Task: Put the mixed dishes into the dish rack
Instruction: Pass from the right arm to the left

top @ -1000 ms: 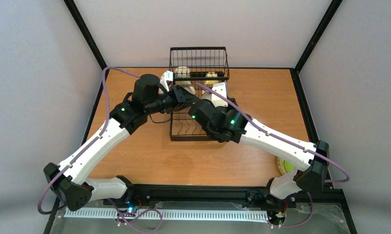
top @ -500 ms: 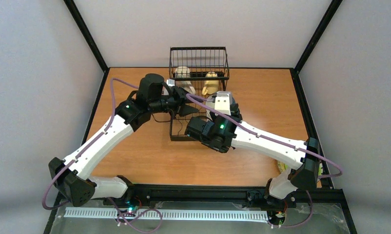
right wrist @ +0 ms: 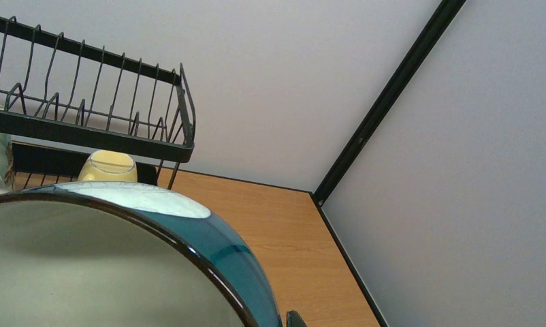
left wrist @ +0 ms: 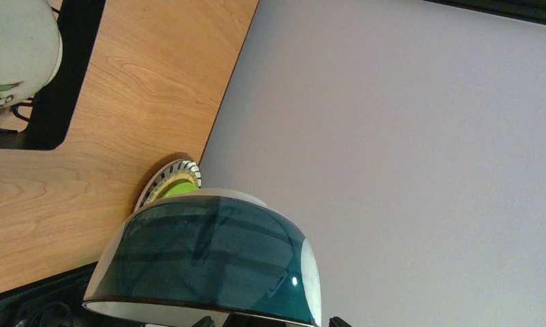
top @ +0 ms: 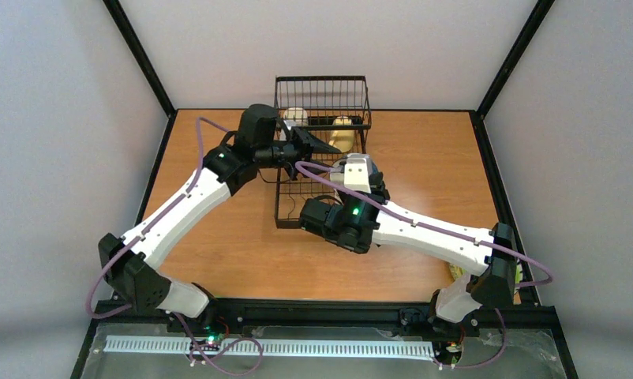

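So the right gripper (top: pixel 357 164) is pinched down tight on the rim of the teal-and-white bowl (left wrist: pixel 209 259). Its wrist cam has the bowl across its lower left, with one fingertip poking out at the bottom edge against the teal outside. The left gripper (top: pixel 323 146) has its jaws spread wide with nothing in them, and it hangs just beside the bowl on the basket side. From overhead the bowl is mostly hidden under the right wrist, but it looks like it's up in the air over the low slotted end of the dish rack (top: pixel 321 99), just short of the tall basket. A cream-yellow mug (right wrist: pixel 110 165) and a white mug (top: pixel 295 117) already sit back by that basket. The lime-green plate (left wrist: pixel 177 185) is well apart, lying flat at the table's right edge.

My read is the step in hand is seating this bowl in the rack. A rim pinch is a skinny hold on a glazed bowl, so I'd go slow and avoid twisting the wrist fast. Tip the bowl on edge so it lines up with a curved slot, then lower it until the wires carry it before letting go. I'd also pull the left arm back first, since it's crowding the drop zone and the two mugs are close.
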You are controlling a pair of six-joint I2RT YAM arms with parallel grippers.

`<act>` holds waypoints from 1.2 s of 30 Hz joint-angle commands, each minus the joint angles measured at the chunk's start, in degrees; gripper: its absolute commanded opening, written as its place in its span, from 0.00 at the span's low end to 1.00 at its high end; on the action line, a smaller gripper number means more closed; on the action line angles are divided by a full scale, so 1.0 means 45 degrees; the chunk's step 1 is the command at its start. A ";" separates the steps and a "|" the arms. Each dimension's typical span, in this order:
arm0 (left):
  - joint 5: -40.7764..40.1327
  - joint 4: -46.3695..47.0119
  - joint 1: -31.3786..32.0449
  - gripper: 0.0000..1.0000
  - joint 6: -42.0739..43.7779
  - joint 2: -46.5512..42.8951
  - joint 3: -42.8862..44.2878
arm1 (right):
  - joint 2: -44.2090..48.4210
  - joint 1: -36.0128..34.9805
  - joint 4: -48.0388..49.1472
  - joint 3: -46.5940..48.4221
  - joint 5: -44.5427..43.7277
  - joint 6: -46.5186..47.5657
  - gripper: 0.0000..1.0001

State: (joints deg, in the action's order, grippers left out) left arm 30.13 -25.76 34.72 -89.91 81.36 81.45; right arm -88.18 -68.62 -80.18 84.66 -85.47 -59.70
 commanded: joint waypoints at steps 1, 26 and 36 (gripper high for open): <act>0.0619 -0.0109 -0.0040 0.94 -0.0308 0.0269 0.0665 | -0.0087 -0.0097 0.0210 0.0187 -0.1236 -0.0646 0.02; 0.0512 -0.0919 0.0396 0.88 0.0465 0.2153 0.1389 | -0.1175 -0.0788 0.0276 0.1084 -0.1222 -0.0219 0.02; 0.0968 -0.0974 0.0425 0.70 0.1183 0.2812 0.1478 | -0.1505 -0.1049 0.0299 0.1091 -0.1248 -0.0172 0.02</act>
State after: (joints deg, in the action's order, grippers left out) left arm 35.09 -30.55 36.69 -88.07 91.13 86.78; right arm -95.39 -70.22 -81.34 86.87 -84.60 -58.30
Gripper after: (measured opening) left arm 0.734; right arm 0.109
